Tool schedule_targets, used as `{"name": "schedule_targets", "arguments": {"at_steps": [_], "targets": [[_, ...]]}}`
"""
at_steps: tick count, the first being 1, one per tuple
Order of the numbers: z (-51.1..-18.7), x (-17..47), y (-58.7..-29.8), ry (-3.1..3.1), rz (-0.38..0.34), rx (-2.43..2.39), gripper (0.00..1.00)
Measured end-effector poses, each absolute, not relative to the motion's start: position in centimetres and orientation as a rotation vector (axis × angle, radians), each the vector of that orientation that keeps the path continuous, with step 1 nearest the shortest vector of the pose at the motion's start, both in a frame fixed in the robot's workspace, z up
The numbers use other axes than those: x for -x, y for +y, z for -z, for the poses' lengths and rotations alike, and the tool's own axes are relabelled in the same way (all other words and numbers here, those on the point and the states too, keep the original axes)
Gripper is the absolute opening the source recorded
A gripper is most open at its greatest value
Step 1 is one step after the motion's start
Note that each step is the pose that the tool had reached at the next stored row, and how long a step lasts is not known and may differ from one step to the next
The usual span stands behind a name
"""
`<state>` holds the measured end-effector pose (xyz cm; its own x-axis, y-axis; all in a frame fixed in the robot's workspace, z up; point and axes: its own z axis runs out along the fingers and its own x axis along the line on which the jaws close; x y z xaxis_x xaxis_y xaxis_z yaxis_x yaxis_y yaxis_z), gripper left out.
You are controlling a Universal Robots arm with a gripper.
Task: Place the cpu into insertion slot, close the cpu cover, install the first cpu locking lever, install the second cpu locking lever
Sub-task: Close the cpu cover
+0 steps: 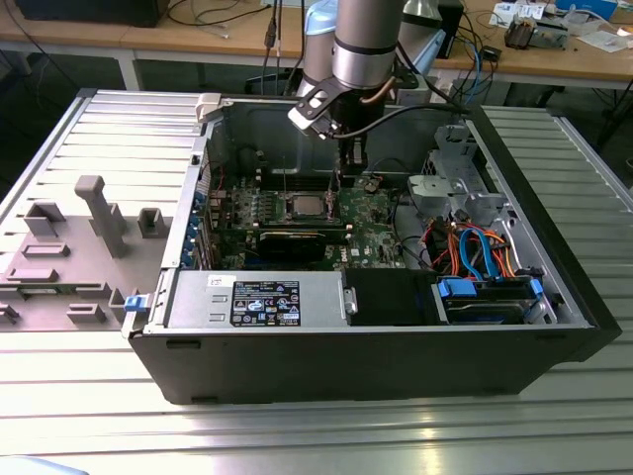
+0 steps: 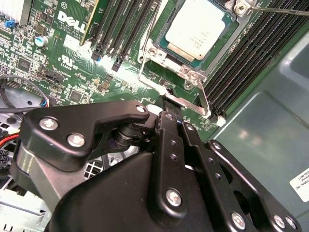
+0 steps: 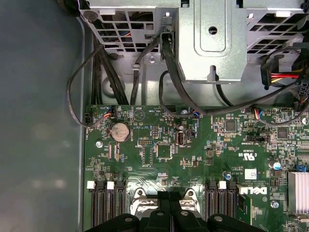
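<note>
- The black two-fingered claw (image 1: pixel 353 170) hangs inside the open black computer case (image 1: pixel 376 356), which lies on the ribbed grey metal surface (image 1: pixel 297 435).
- The cpu, a flat square chip with a silver-grey top (image 2: pixel 195 31), sits in the insertion slot, the silvery-rimmed square socket (image 3: pixel 138 199) on the green motherboard (image 3: pixel 193 154).
- The cpu cover, a thin silvery metal frame with a square window (image 2: pixel 166 54), stands raised at one side of the socket.
- In the first wrist view the claw's fingers (image 3: pixel 164 205) are clenched side by side, with nothing visible between them.
- In the second wrist view the claw's tip is right at the socket's corner, just beside a bright metal bar along the socket's edge; contact cannot be told.
- A thin silvery wire lever (image 2: pixel 152 34) runs along one side of the socket, and a second wire lever (image 2: pixel 275 8) runs past the opposite corner.
- Long black memory slots (image 2: pixel 251 53) flank the socket on both sides.
</note>
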<state>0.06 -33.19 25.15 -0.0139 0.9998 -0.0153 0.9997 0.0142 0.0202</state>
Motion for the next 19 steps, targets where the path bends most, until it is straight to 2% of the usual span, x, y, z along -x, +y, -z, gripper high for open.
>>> {"name": "schedule_targets", "arguments": {"at_steps": [19], "targets": [[-25.13, 0.46, -33.19, 2.219, -0.006, -2.188, 0.11]]}}
